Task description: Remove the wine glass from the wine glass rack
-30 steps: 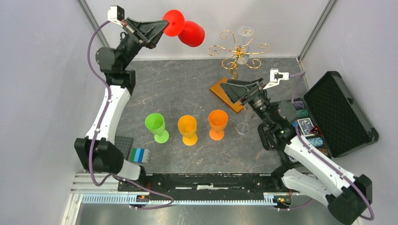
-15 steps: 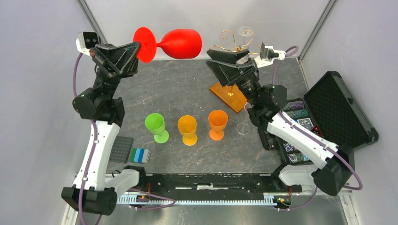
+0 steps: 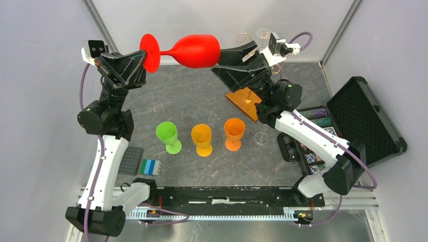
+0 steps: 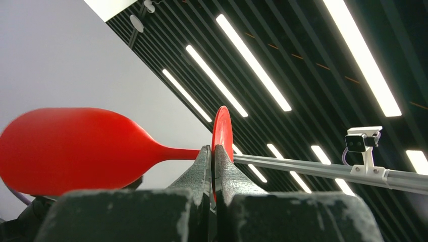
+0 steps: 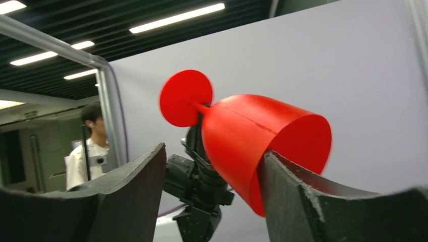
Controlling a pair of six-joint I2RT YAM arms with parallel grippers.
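Up in the air over the back of the table [image 3: 192,96], the left gripper [image 3: 143,59] is clamped tight at the edge of the foot on the red glass [image 3: 194,50], holding it on its side with the bowl pointing toward the other arm. The right gripper [image 5: 213,151] is raised to meet it, its jaws spread on either side of the bowl's wall. One finger seems to touch the bowl's rim and the other stands apart from it, so there is no grip. The glass is off the rack [image 3: 247,103], whose amber base sits below and behind the right gripper, its gold wires mostly hidden. Nearer the arms, green [image 3: 167,133], yellow [image 3: 201,136] and orange [image 3: 234,131] cups stand in a row.
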